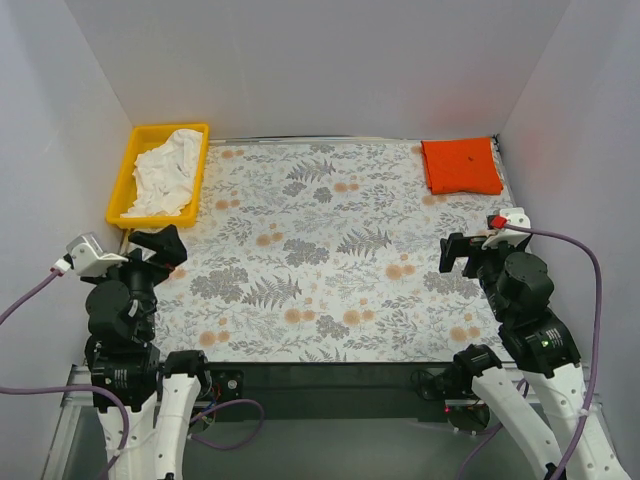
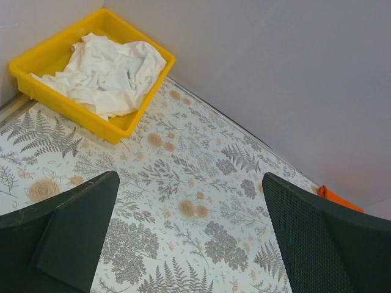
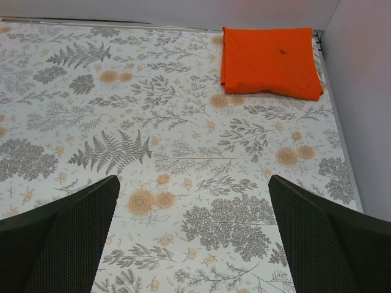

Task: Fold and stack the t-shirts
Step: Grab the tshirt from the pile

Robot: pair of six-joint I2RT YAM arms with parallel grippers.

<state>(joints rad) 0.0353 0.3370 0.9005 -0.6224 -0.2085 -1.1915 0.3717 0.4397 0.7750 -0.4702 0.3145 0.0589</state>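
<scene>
The left gripper (image 1: 160,246) is hanging with jaws wide apart, gripping nothing; ahead of it the crumpled white t-shirt (image 2: 107,76) is lying in the yellow tray (image 2: 91,119) at the far left corner. The right gripper (image 3: 192,238) is gaping empty too, with the folded orange-red t-shirt (image 3: 272,60) lying well ahead at the table's (image 1: 330,260) far right corner.

Your obstacles: yellow tray (image 1: 170,128) with white shirt (image 1: 168,172), far left corner of the table (image 1: 320,290); orange shirt (image 1: 460,166), far right corner. Middle lies open to you.
</scene>
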